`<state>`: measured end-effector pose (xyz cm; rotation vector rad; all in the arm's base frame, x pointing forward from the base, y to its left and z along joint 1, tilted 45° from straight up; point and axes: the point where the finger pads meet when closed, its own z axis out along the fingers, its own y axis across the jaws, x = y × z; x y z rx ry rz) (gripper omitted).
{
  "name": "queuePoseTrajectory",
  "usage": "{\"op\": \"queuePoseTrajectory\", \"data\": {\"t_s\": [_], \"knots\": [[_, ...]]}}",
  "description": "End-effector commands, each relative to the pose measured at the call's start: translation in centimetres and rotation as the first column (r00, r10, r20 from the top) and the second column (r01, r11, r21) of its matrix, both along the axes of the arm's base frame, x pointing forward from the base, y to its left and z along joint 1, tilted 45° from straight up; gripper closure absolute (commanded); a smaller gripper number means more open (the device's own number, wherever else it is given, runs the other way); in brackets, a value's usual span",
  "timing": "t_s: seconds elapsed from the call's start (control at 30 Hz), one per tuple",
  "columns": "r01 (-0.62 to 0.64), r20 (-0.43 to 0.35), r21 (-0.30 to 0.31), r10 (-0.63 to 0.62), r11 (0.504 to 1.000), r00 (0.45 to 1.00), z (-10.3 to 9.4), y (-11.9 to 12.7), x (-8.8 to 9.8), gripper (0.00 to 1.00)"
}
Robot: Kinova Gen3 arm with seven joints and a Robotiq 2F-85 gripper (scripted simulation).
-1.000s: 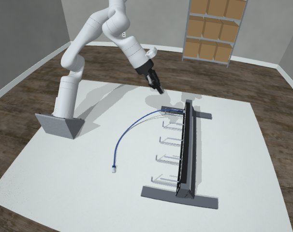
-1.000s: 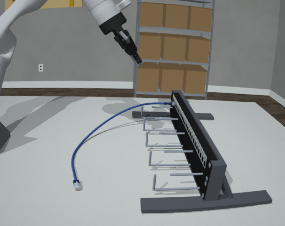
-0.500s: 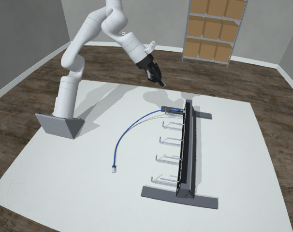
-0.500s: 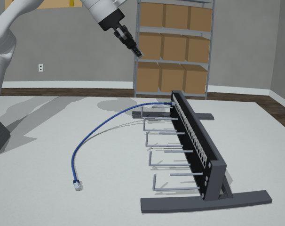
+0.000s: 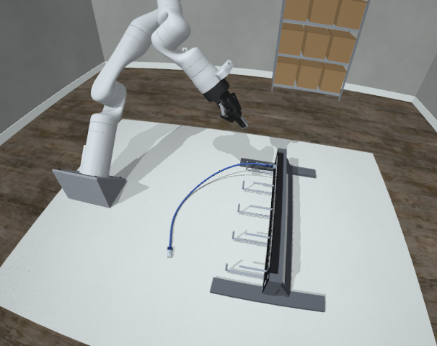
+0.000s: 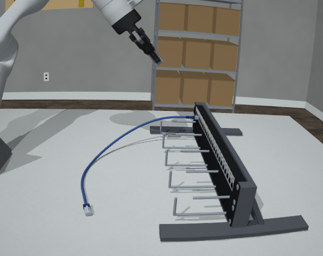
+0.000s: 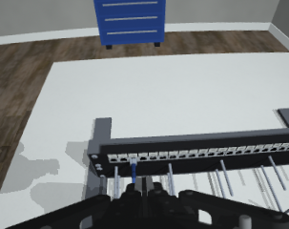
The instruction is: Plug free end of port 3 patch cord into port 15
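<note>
A black patch panel rack [image 5: 278,223] [image 6: 216,154] on grey feet stands on the white table, its port row facing left. A blue patch cord [image 5: 196,186] runs from a port near the rack's far end in an arc over the table. Its free plug [image 5: 169,252] lies flat on the table, well left of the rack, and also shows in the exterior view [image 6: 87,209]. My gripper [image 5: 242,122] [image 6: 156,58] is shut and empty, high in the air above the rack's far end. In the wrist view the plugged end [image 7: 133,162] sits just ahead of my fingers.
Several grey cable hooks [image 6: 183,165] stick out from the rack's front towards the cord. The arm's base [image 5: 90,186] stands at the table's left. A shelf with cardboard boxes [image 5: 315,40] stands behind the table. A blue cabinet [image 7: 130,21] stands beyond the table's right edge.
</note>
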<state>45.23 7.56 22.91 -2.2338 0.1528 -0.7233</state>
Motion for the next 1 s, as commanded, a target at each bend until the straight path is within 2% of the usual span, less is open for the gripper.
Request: {"op": "queuePoseTrajectory", "data": {"t_s": [0.0, 0.27, 0.97], "knots": [[-0.002, -0.001, -0.001, 0.002, 1.000, 1.000, -0.2, 0.2, 0.2, 1.00], [-0.002, -0.001, -0.001, 0.002, 1.000, 1.000, -1.1, 1.3, 1.1, 1.00], [-0.002, -0.001, -0.001, 0.002, 1.000, 1.000, -6.7, 8.1, 6.8, 1.00]]}}
